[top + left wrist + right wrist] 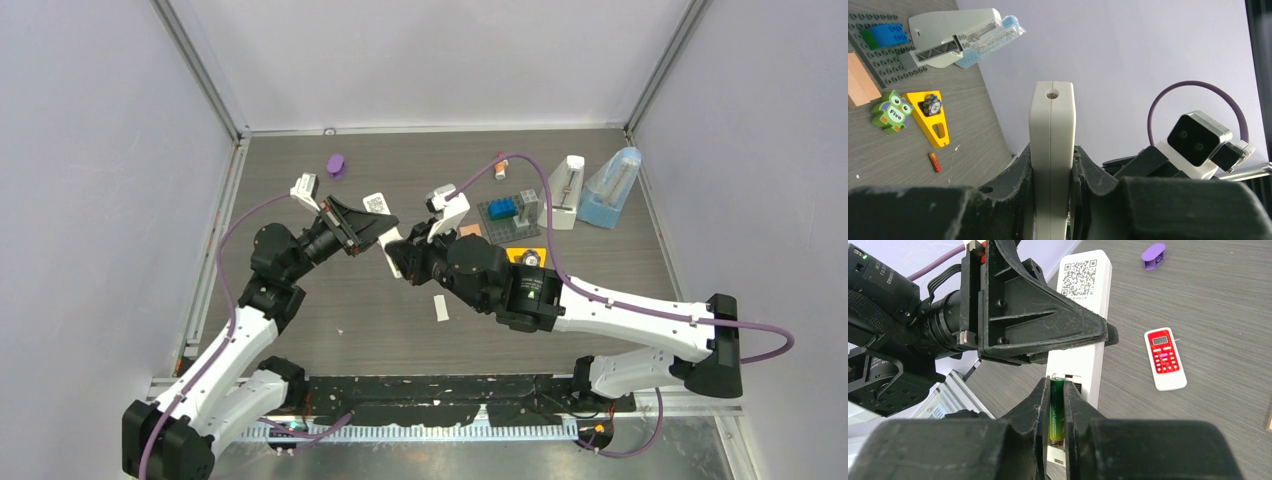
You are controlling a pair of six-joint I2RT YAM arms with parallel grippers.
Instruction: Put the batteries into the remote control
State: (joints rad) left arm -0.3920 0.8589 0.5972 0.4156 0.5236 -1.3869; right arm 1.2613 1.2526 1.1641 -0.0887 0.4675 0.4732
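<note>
My left tool (1052, 165) is clamped across the front and back faces of the white remote (1052, 120), holding it up off the surface (380, 322). In the left wrist view it rises edge-on out of the jaws, its free end with a small round hole pointing away from my wrist.

In the right wrist view the remote's back faces the camera. A QR label sits at the far end and the open battery bay is at the near end.

My right tool (1057, 387) is closed on the green battery (1056, 412), pinching it by its sides. The battery's long axis runs parallel to the remote's long axis, and it sits right at the open bay. I cannot tell whether it is seated.

A red-orange battery (935, 162) lies flat on the surface, just beside a yellow wedge (934, 122). A small red-faced remote (1164, 359) lies face up, well apart from it.

The surface is dark grey wood-grain, enclosed by pale walls (440, 60) in a metal frame.
</note>
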